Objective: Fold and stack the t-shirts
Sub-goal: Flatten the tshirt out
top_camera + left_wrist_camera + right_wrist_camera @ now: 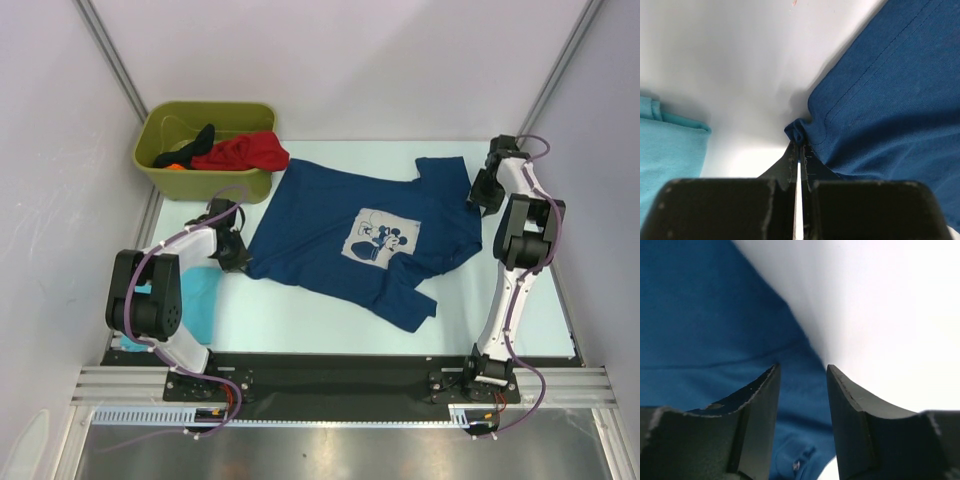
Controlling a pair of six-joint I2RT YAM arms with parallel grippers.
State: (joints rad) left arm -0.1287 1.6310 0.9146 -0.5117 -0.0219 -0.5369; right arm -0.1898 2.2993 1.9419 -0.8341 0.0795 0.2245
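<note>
At left gripper (799, 150): jaws pressed together, pinching a bunched lower corner of navy t-shirt (890, 100). From that pinch, double-stitched hem running up and to the right in the left wrist view, cloth lying flat on table (740, 60). To the left of the pinch and apart from it: folded edge of turquoise t-shirt (670, 145), seen beside the left arm in the overhead view.

At right gripper (802, 371): jaws apart, gap plainly visible, set low at the far right sleeve of the navy t-shirt. Blue cloth under the finger on the left of the wrist view and across the lower part of the gap. Bare table behind the other finger. Cloth actually between the pads or not: cannot tell.

Outward, overhead view: navy t-shirt spread print-side up across mid-table, skewed, lying between the two grippers. Grey-white cartoon print roughly central. Near sleeve rumpled toward the front edge. At far-left corner: olive-green bin (160, 165), red t-shirt (245, 152) draped over its right rim, black t-shirt (203, 135) inside.
</note>
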